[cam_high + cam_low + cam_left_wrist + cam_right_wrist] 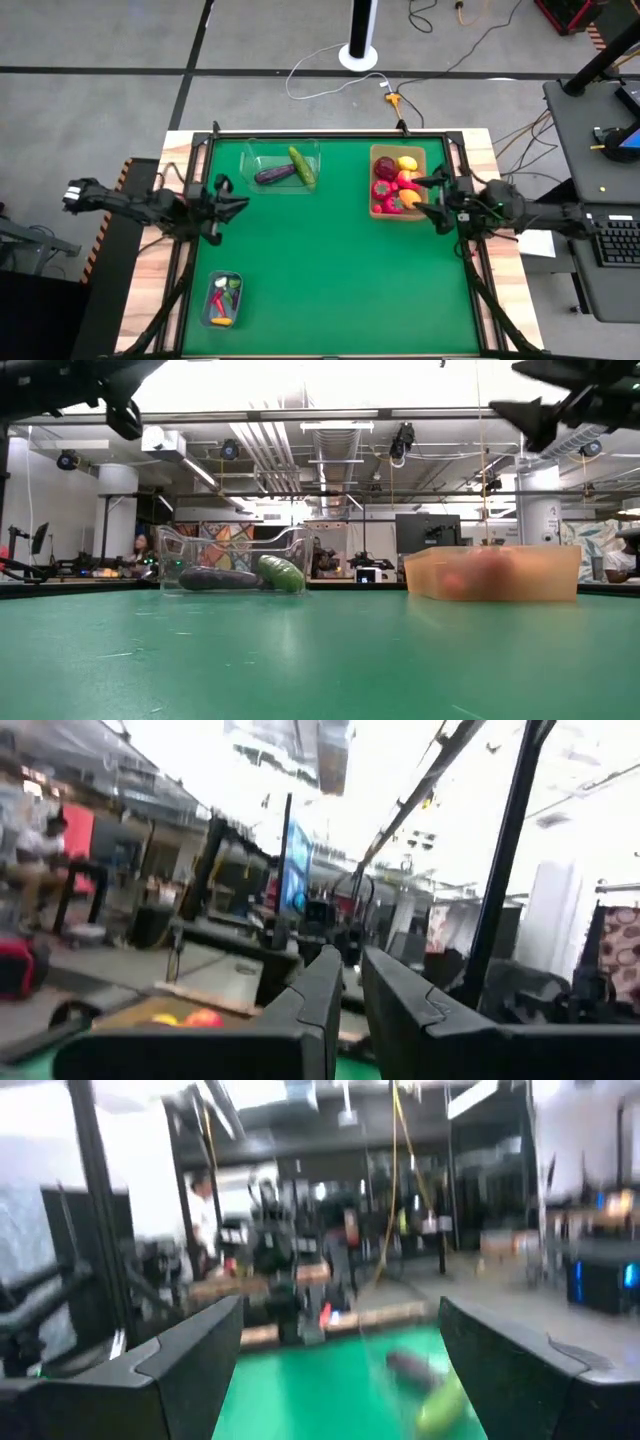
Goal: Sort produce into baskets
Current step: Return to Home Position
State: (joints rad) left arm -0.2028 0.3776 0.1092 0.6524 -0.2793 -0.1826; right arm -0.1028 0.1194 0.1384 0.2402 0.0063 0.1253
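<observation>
Both arms stand raised well above the green mat (330,270); in the low view they show only at the top corners. Each reaches inward from its own side of the table, forearm roughly level, and the two grippers point toward each other across the mat.

The left gripper (352,960) hangs over the mat's left margin, just on the near side of the clear tub (252,150) and apart from it. Its fingers (318,995) are drawn close, with only a thin slit between them, and they carry nothing.

The right gripper (340,1310) hangs at the right rim of the wooden tray (398,149), its fingertips above that edge. Its fingers are spread wide and it carries nothing.

We find all produce lying in containers:
- The clear tub, at the far left of the mat, holds a purple eggplant (274,174) and a green cucumber (301,165), side by side and touching.
- The wooden tray, at the far right, holds a heap of round fruits, among them a yellow fruit (407,162), a dark red fruit (385,168) and an orange fruit (410,197). We cannot count them exactly.
- The bluish tub (207,305), at the near left corner, holds a red chilli (218,300), a green chilli (233,290) and a small orange piece (222,321) that we cannot identify.

The three containers stand well apart from one another.
</observation>
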